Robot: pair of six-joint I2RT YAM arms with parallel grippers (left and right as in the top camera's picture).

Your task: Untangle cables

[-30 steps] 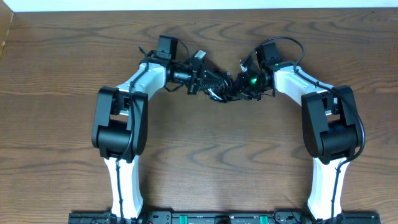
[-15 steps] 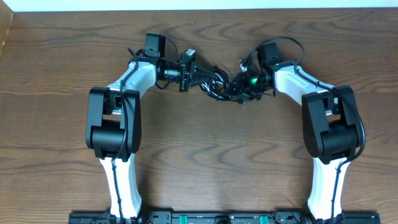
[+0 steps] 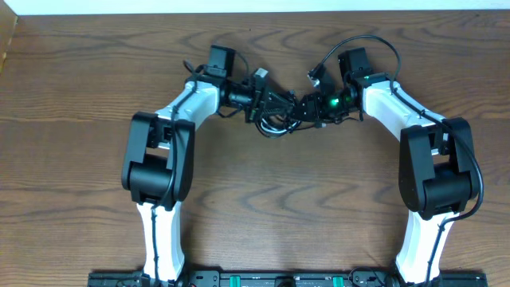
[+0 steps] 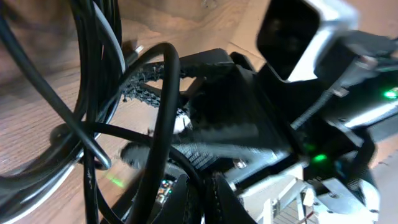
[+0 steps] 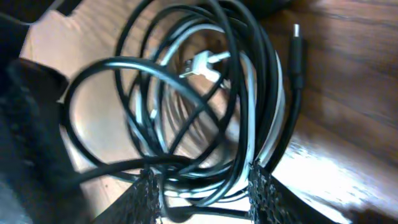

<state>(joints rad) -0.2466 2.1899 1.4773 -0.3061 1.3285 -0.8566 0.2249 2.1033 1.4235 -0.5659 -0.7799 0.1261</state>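
Right end effector (image 5: 204,193) has widened partway; the coiled cables (image 5: 205,93) lie loose between its fingers. Left end effector (image 3: 268,101), shut tight, has swung back alongside. Bundle slack again, still knotted.

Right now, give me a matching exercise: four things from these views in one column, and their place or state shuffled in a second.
1 left gripper
2 right gripper
3 white plug
4 black plug

A outside the cable coil
B jaws apart
C inside the cable coil
D jaws shut

Pairs: 1-D, 2-B, 3-C, 4-A
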